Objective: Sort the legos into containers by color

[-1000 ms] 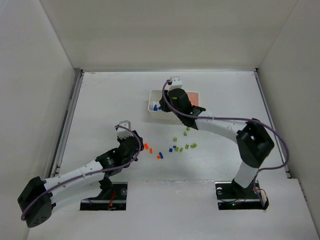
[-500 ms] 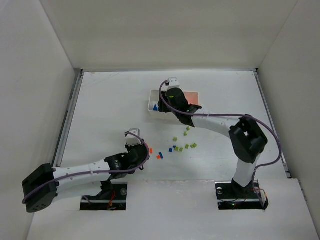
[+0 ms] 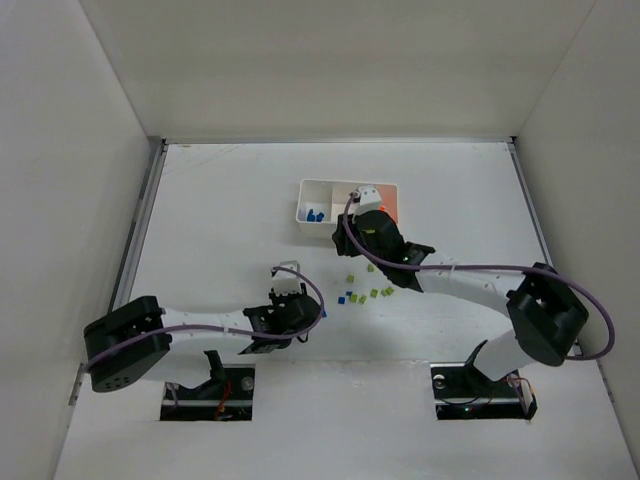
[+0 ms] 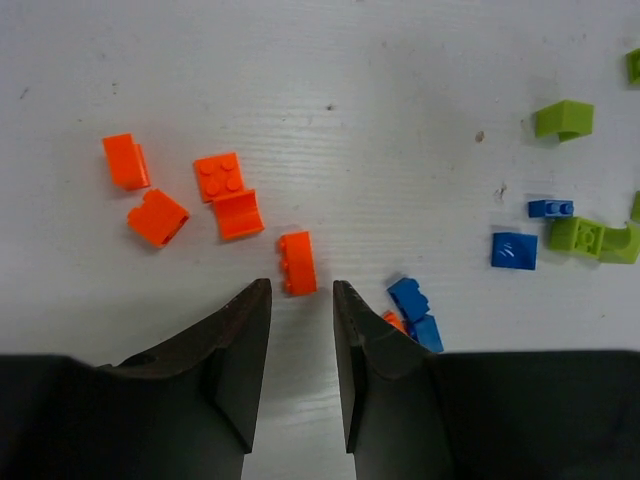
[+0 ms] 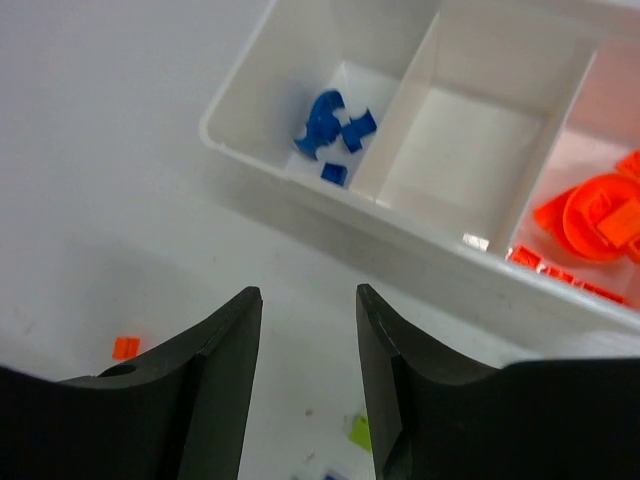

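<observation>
The white tray [image 3: 300,208] lies toward the far middle of the table [image 3: 220,220], its three square compartments side by side. Blue bricks [image 5: 330,125] sit in the left one, orange pieces [image 5: 590,215] in the right. Nearer, loose legos [image 3: 375,292] are scattered flat — an orange cluster [image 4: 215,190] at left, loose blue bricks [image 4: 514,250] in the middle, yellow-green bricks [image 4: 563,118] to the right.

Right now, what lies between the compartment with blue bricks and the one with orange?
An empty middle compartment, shown in the right wrist view.
</observation>
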Motion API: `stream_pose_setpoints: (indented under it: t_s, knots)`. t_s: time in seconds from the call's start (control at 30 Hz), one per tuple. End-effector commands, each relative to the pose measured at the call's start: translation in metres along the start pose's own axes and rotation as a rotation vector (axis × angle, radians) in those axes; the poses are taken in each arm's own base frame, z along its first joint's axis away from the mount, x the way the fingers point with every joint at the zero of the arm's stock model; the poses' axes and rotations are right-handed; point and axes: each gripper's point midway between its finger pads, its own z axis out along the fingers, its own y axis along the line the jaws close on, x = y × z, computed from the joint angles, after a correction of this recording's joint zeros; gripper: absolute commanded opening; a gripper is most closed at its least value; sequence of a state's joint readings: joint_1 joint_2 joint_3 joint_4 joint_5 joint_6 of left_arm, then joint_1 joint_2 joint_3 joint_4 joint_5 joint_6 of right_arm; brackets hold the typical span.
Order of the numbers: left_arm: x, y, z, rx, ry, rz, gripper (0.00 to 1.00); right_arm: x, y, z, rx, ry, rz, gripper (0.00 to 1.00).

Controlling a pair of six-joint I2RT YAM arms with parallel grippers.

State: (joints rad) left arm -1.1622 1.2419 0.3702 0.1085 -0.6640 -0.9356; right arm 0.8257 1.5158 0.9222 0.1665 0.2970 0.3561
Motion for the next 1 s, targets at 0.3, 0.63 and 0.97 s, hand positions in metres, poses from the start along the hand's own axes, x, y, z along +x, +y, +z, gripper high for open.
stream_pose_setpoints:
  t_s: [0.3,0.63,0.97]
  knots:
    - [-0.004,0.002,0.014,-0.132,-0.018,0.029,0.14,0.010,-0.017,-0.047,-0.013,-0.086,0.119,0.48]
    - [-0.080,-0.073,0.007,0.022,-0.118,0.001,0.08,0.036,-0.064,-0.080,0.100,-0.120,0.262,0.35]
    - [-0.185,-0.191,0.053,0.328,-0.188,-0.071,0.09,0.096,-0.050,-0.119,0.068,-0.011,0.389,0.20]
